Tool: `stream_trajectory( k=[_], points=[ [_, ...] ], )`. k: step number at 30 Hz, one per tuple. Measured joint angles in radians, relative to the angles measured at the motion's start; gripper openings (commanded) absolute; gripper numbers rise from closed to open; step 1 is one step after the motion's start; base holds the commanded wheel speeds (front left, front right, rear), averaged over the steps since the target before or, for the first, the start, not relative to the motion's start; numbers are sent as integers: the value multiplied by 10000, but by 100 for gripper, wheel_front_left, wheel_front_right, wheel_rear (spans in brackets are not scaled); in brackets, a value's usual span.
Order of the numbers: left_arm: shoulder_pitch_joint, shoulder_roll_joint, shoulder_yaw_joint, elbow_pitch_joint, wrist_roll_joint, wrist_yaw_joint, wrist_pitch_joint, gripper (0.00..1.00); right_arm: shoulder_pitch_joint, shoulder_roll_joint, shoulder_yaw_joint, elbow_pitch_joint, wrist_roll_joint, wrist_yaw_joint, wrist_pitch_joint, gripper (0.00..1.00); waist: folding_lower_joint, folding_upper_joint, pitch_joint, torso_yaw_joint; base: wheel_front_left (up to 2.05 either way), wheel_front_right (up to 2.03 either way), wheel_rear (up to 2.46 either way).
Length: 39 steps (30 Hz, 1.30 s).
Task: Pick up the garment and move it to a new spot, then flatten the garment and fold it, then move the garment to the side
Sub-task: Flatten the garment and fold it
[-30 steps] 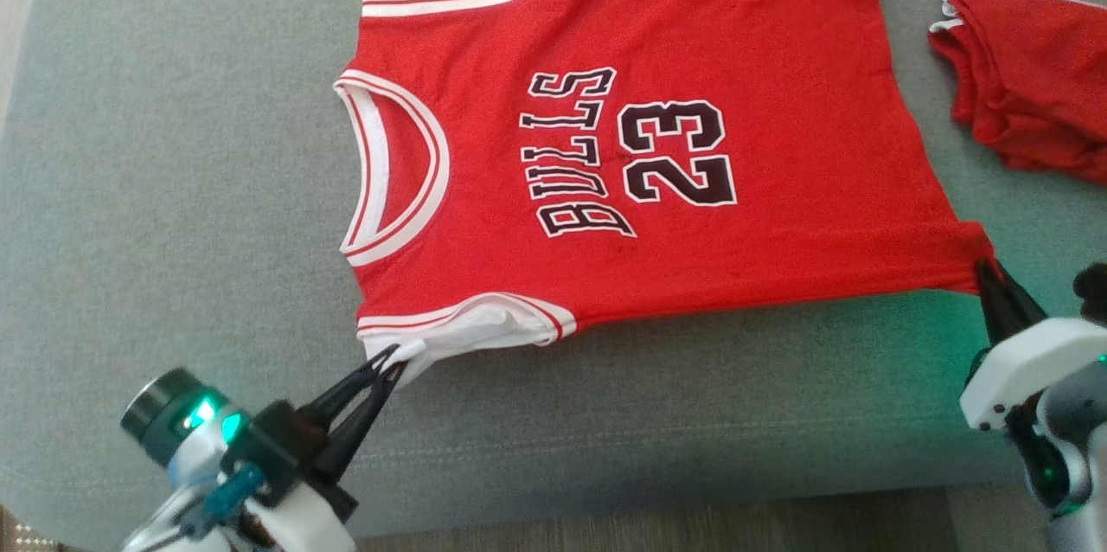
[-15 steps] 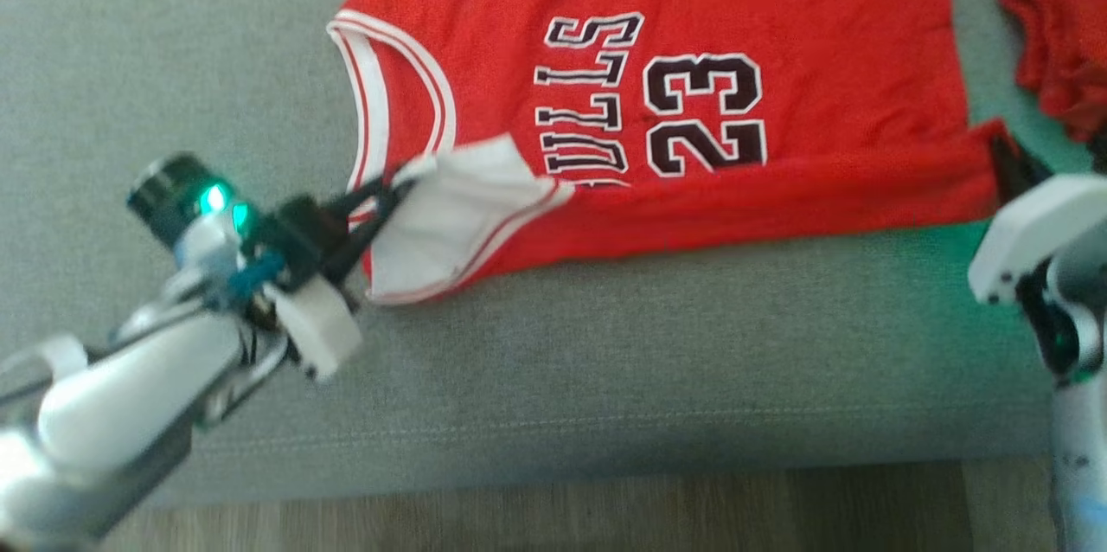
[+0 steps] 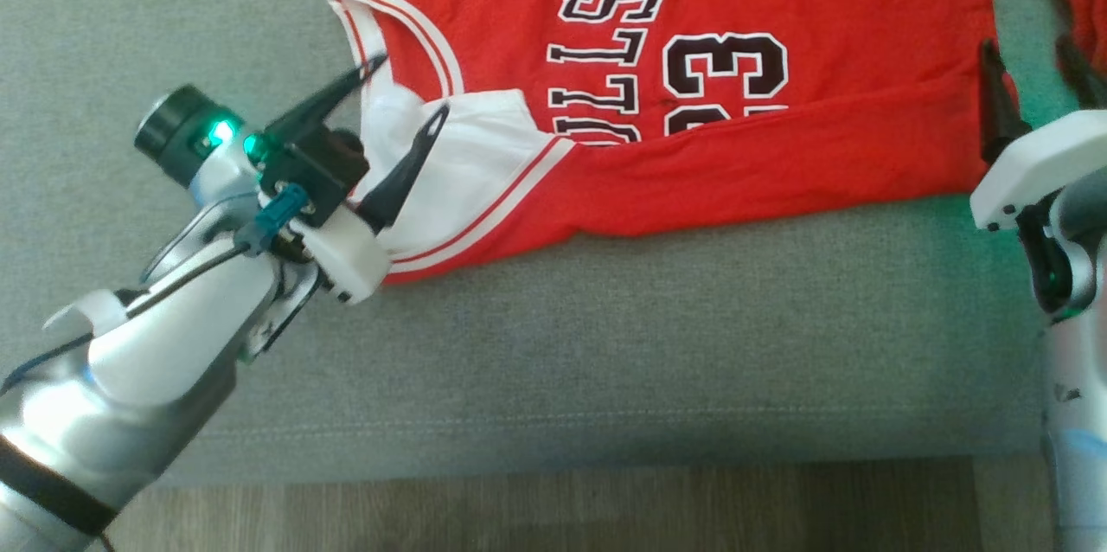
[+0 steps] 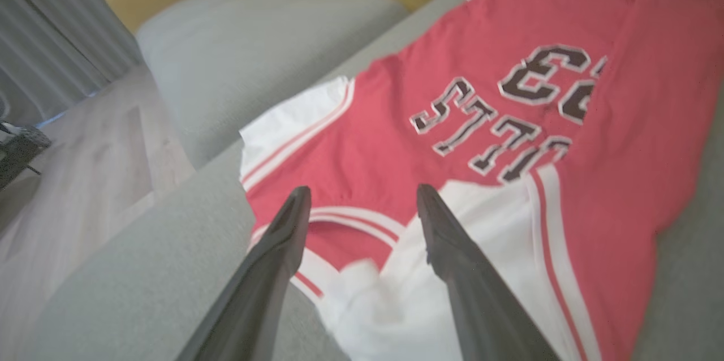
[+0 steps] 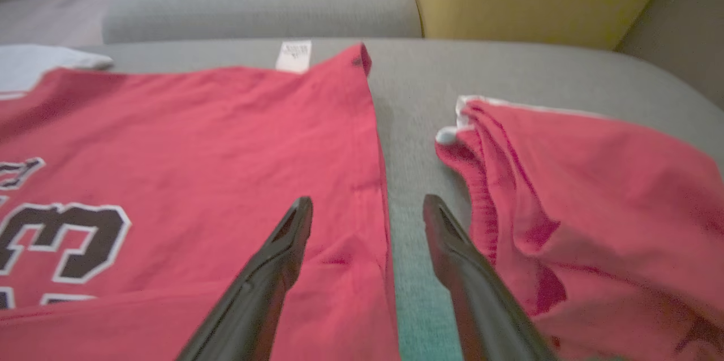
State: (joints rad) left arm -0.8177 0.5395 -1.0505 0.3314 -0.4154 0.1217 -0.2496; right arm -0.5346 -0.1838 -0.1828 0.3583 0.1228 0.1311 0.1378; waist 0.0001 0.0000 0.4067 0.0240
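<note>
L claw (image 3: 411, 85) spread over white sleeve (image 3: 471, 163) & collar, nothing pinched. R claw (image 5: 367, 201) spread at jersey (image 3: 778, 154) hem edge. Jersey lay on grey sofa (image 3: 605, 344), near side folded over lettering. 2nd red garment (image 5: 594, 191) just beside hem.

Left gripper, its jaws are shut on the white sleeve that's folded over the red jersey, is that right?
No. The left gripper has its jaws open, spread over the white sleeve and gripping nothing; the sleeve does lie folded over the red jersey. The left wrist view shows it.
</note>
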Motion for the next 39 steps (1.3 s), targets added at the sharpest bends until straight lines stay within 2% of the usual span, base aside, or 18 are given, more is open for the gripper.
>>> stream_trajectory(
  k=[1,4,8,10,13,19,21,25,30,33,34,35,37,39],
  points=[
    [0,0,0,0,0,0,0,100,0,0,0,0,0,0,0,100,0,0,0,0,0,0,0],
    [546,-127,859,-817,15,596,-54,100,437,13,-44,-591,182,0,-435,100,0,0,-191,71,0,0,0],
    [2471,-265,1831,-1593,-297,1407,-69,100,2046,270,-61,-1436,936,0,-105,100,-1,0,-516,126,0,0,0],
    [3574,-420,2186,-1789,-541,1611,-69,100,2903,508,-102,-1785,1093,0,134,100,-1,0,-644,121,0,0,0],
    [4774,-750,2596,-1912,-842,1588,-69,100,3435,876,-353,-2021,1315,0,307,100,-1,0,-717,49,0,0,0],
    [5114,-1682,3582,-1436,-1402,895,-69,100,3073,1058,-794,-1802,1095,0,224,100,-1,0,-743,86,0,0,0],
    [5105,-1848,3588,-838,-1572,669,-69,100,2871,1168,-849,-1544,932,0,102,100,-1,0,-713,86,0,0,0],
    [5097,-2140,3536,247,-1755,543,150,100,2535,1198,-861,-1170,844,0,-82,100,-1,0,-633,82,0,0,0],
    [4810,-2360,3540,773,-1852,537,188,100,2253,1243,-938,-717,759,0,-163,100,-1,0,-508,67,0,0,0],
    [4503,-2470,3522,1012,-1850,334,127,100,1964,1260,-1179,-272,616,0,-146,100,-1,0,-476,91,0,0,0],
    [4413,-2508,3498,1118,-1843,242,102,89,1871,1260,-1241,-123,602,0,-130,100,-1,0,-477,101,0,0,0],
    [4368,-2539,3492,1210,-1841,178,102,89,1766,1264,-1277,27,566,0,-96,100,-1,0,-481,109,0,0,0],
    [4321,-2568,3480,1306,-1841,136,98,1,1592,1264,-1271,253,349,0,-100,100,-1,0,-498,123,0,0,0],
    [4230,-2568,3463,1465,-1843,-19,100,0,1429,1264,-1135,564,268,0,-38,100,-1,0,-535,131,0,0,0]
  ],
)
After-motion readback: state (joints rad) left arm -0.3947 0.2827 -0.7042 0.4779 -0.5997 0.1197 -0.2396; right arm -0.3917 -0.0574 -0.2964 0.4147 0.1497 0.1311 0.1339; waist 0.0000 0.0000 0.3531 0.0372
